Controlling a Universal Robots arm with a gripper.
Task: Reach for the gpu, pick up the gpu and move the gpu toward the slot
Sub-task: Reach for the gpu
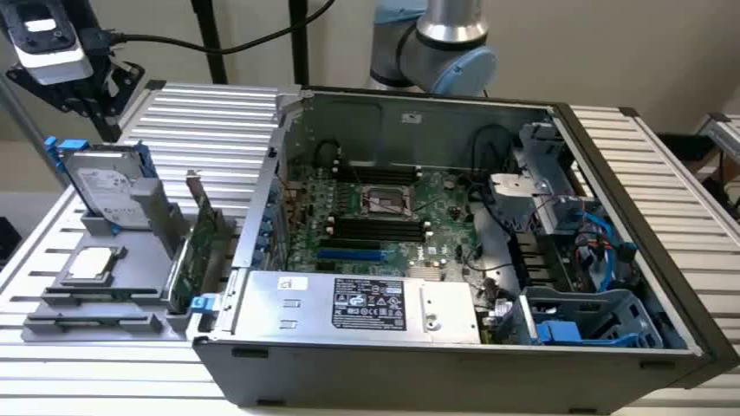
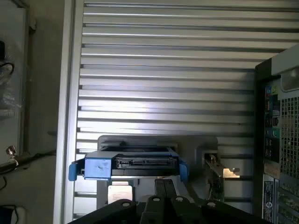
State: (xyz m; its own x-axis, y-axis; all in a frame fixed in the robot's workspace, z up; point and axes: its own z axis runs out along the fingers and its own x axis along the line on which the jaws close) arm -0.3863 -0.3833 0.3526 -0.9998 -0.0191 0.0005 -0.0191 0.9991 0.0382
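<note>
Since it stands on edge in the grey rack [image 1: 110, 308], we list the graphics card [image 1: 206, 238] first: a thin green board with a silver bracket at one end, just beside the open computer case [image 1: 463, 364] on the exterior view's left. We judge it light and stiff but fragile, its faces crowded with small parts. The bare top edge or the bracket looks the safest hold, pinched across the thickness and drawn straight up out of its groove. Next in the same rack we count a hard drive [image 1: 110, 186] with blue rails, upright and near the card but apart from it, and a small square chip [image 1: 93, 264] lying flat. The gripper [image 2: 164, 183] hangs well apart from the card, up over the slatted table [image 1: 647, 173] beyond the drive. Its fingers [image 2: 160, 193] are pressed together with nothing between them. Inside the case, the motherboard [image 1: 382, 217] lies exposed.
</note>
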